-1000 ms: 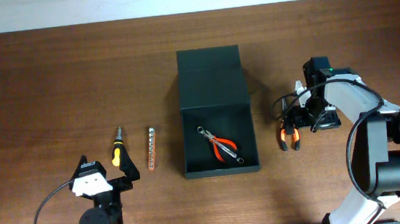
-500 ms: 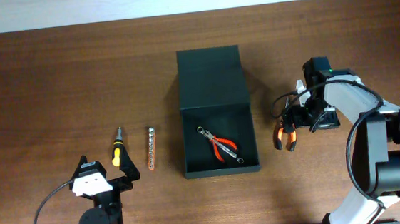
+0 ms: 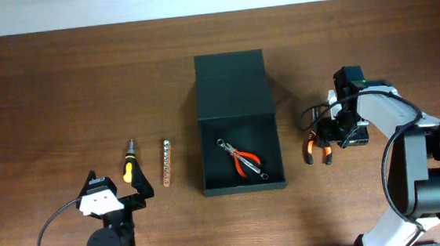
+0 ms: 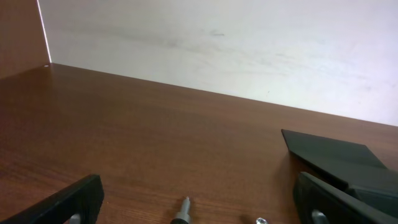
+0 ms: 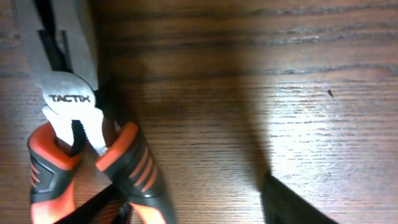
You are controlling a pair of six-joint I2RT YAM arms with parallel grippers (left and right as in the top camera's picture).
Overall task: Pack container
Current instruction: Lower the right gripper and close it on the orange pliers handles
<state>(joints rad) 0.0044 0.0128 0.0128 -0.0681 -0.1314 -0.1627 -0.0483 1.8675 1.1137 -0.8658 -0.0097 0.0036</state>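
The dark container (image 3: 213, 151) stands open at the table's middle, its flap lid (image 3: 231, 83) laid back. Red-handled pliers (image 3: 243, 160) lie inside it. Orange-and-black pliers (image 3: 316, 148) lie on the table right of the container. In the right wrist view these pliers (image 5: 73, 118) are marked TACTIX. My right gripper (image 3: 332, 132) is open just right of them. One finger (image 5: 93, 208) sits at a handle, the other (image 5: 292, 202) is far apart. My left gripper (image 3: 121, 195) is open and empty near a yellow-black screwdriver (image 3: 129, 165).
A strip of bits (image 3: 166, 162) lies between the screwdriver and the container. In the left wrist view the screwdriver tip (image 4: 182, 211) shows between my fingers and the container (image 4: 336, 158) is at the right. A white wall runs behind the table.
The orange-and-black pliers shifted a little left and tilted half a second ago, then settled back on the table. My right gripper drew slightly right. The left arm has not moved.
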